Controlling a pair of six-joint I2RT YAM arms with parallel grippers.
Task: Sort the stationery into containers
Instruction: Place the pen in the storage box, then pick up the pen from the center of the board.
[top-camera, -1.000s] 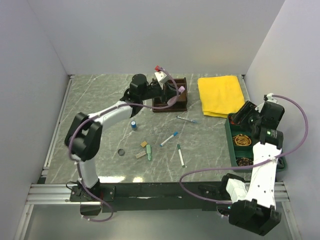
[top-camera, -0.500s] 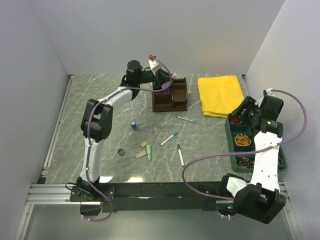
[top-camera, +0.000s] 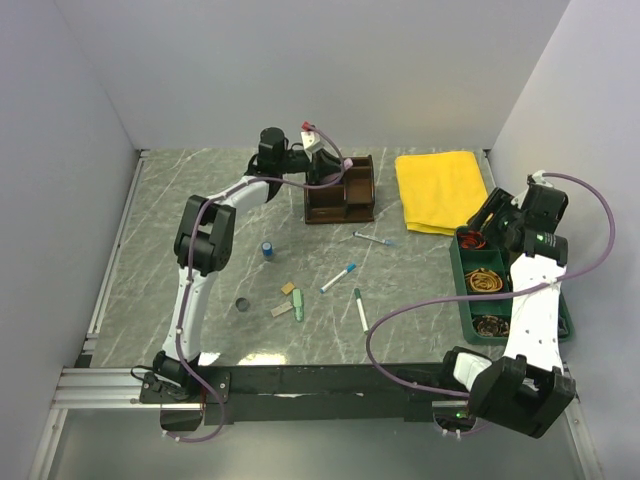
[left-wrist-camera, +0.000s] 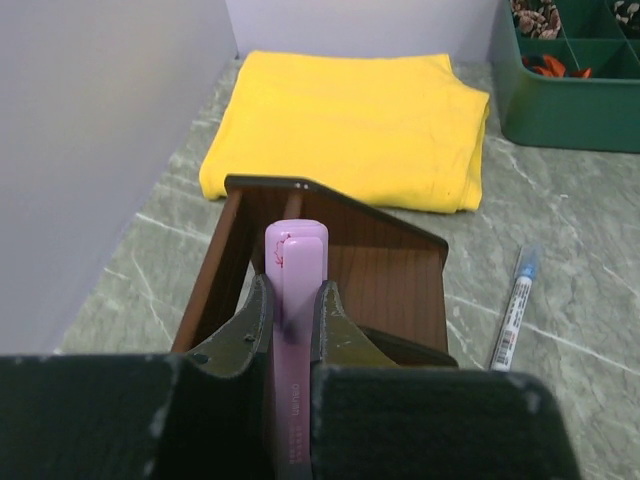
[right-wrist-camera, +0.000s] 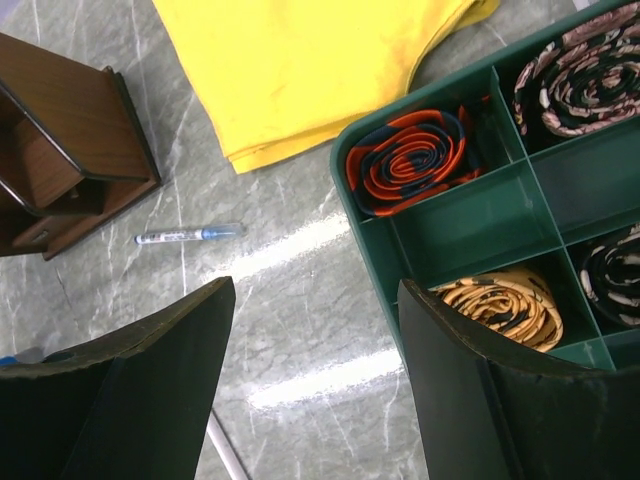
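Note:
In the left wrist view a light purple marker (left-wrist-camera: 296, 262) stands between my left gripper's (left-wrist-camera: 295, 292) fingers, which are shut on it. It hangs just above the dark brown wooden organiser (left-wrist-camera: 385, 285), over its left side. From above, the left gripper (top-camera: 333, 176) sits over the organiser (top-camera: 345, 203) at the back. My right gripper (right-wrist-camera: 315, 335) is open and holds nothing, hovering by the left edge of the green divided tray (right-wrist-camera: 455, 222). Loose pens (top-camera: 338, 277) (top-camera: 360, 309) (top-camera: 373, 239), erasers (top-camera: 287, 289) and a blue-capped bottle (top-camera: 268, 249) lie mid-table.
A folded yellow cloth (top-camera: 440, 190) lies between the organiser and the green tray (top-camera: 463, 285). Coiled bands (right-wrist-camera: 415, 160) fill several tray compartments. A small dark round item (top-camera: 242, 304) lies left of the erasers. White walls close in the table's back and sides.
The left arm has stretched out, carrying the marker down and back over the organiser. The right gripper has drifted towards the tray's far end, still open.

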